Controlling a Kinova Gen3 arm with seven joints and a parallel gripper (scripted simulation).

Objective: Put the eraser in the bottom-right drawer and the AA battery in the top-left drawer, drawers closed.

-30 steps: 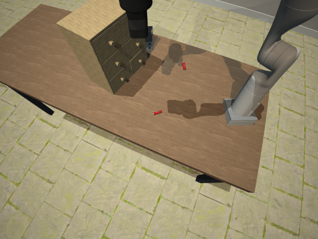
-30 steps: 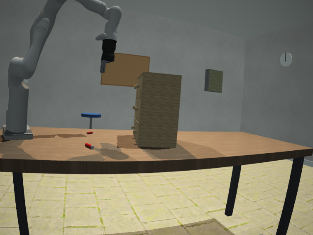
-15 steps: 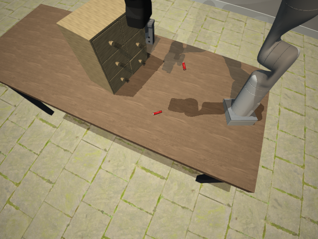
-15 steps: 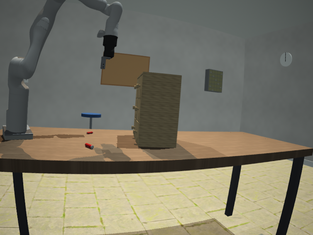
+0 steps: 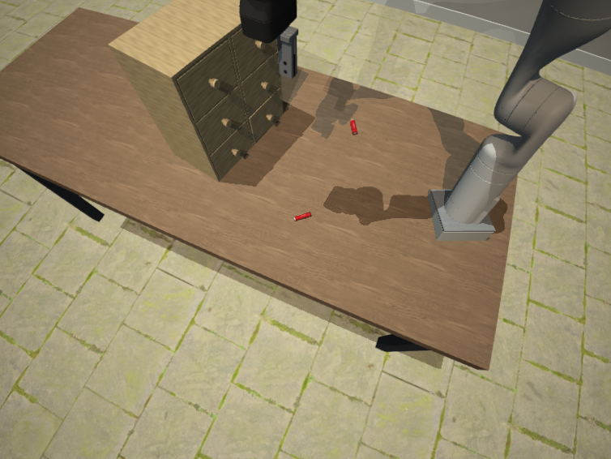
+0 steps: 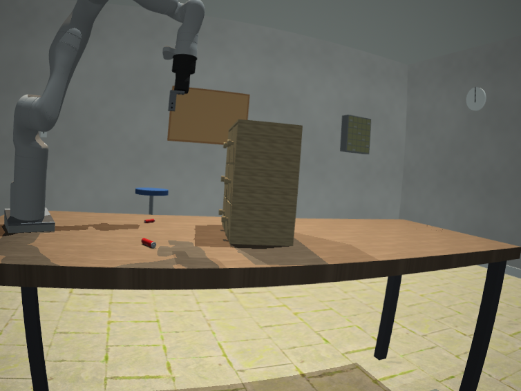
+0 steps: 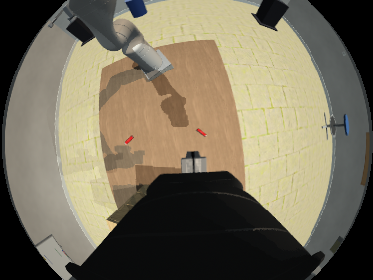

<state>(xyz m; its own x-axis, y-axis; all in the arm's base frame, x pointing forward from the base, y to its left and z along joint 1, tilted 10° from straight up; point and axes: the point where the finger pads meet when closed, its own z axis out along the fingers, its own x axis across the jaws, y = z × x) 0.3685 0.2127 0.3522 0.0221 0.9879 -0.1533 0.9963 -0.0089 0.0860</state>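
1. Two slim red cylinders with metallic ends lie on their sides, well apart, on the brown wooden surface [image 5: 345, 266] [image 6: 357, 235] [image 7: 208, 89]: one red cylinder nearer the chest's right side [image 5: 353, 126] [image 6: 148, 242] [image 7: 129, 139], the other toward the left [image 5: 302, 216] [image 6: 149, 220] [image 7: 201, 132]. Which is the AA battery cannot be told; no eraser can be made out.
2. Both are left within open reach, in front of the pale wooden six-drawer chest [image 5: 143, 83] [image 6: 262, 180] [image 7: 124, 210], which is stood upright, its drawers facing the arm so they can be pulled toward it.
3. The dark top-left drawer [image 5: 197, 98] appears shut, so it would have to be opened before the battery is dropped in. The bottom-right drawer [image 5: 261, 129] seems nearly flush; its contents are hidden.
4. The grey jaws [image 5: 288, 74] [image 6: 171, 108] are pressed together on nothing, held high before the chest, probably for safe clearance.
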